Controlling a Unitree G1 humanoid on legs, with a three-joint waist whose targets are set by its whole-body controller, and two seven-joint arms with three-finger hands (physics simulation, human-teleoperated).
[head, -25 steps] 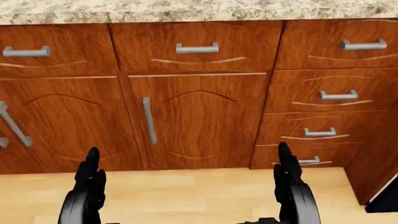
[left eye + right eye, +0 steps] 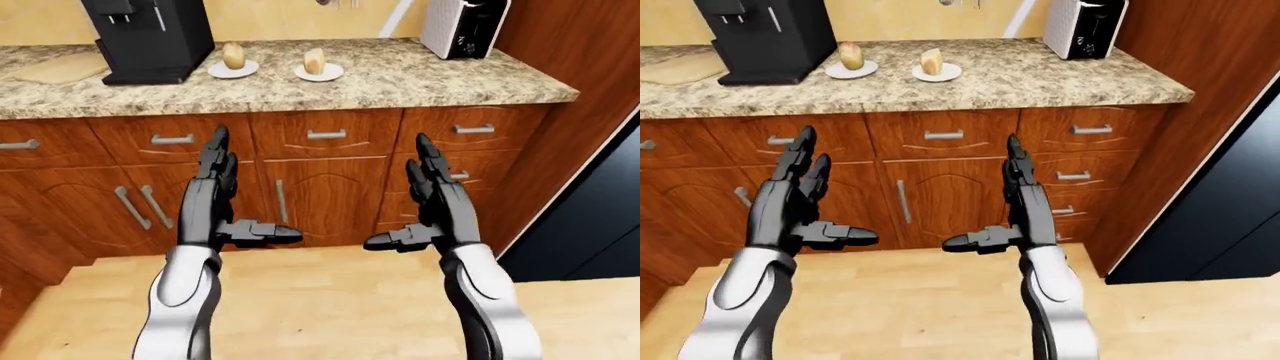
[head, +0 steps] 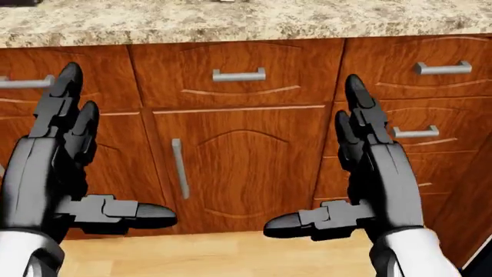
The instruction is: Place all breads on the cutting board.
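Fingers (image 3: pixel 71 124) of the left hand (image 2: pixel 215 199) stand straight up and spread, the thumb jutting sideways toward the middle of the view, holding nothing. The right hand (image 2: pixel 435 202) mirrors it: fingers (image 3: pixel 361 124) upright and apart, thumb pointing inward, empty. Both hands hang in the air over the cabinets, well apart from each other.

A wooden floor (image 2: pixel 330 300) fills the bottom of the left-eye view. Above it runs a row of brown wood cabinets (image 2: pixel 300 195) with grey bar handles, doors at the left and middle and a stack of drawers at the right. A tall wood panel (image 2: pixel 560 45) rises at the right edge, with a dark appliance face (image 2: pixel 590 217) below and beside it.

On top lies the speckled granite bench (image 2: pixel 420 75). At its left end sits a pale cutting board (image 2: pixel 58 69), bare, partly hidden by a black coffee machine (image 2: pixel 150 37) just beside it. A white toaster (image 2: pixel 460 26) stands at the bench's upper right.

Between the coffee machine and the toaster are two small white plates, near each other but apart. The left plate (image 2: pixel 233 71) carries one upright bread (image 2: pixel 233 55); the right plate (image 2: pixel 319 73) carries a second bread (image 2: pixel 314 60). Both breads are well apart from the cutting board and from the hands.
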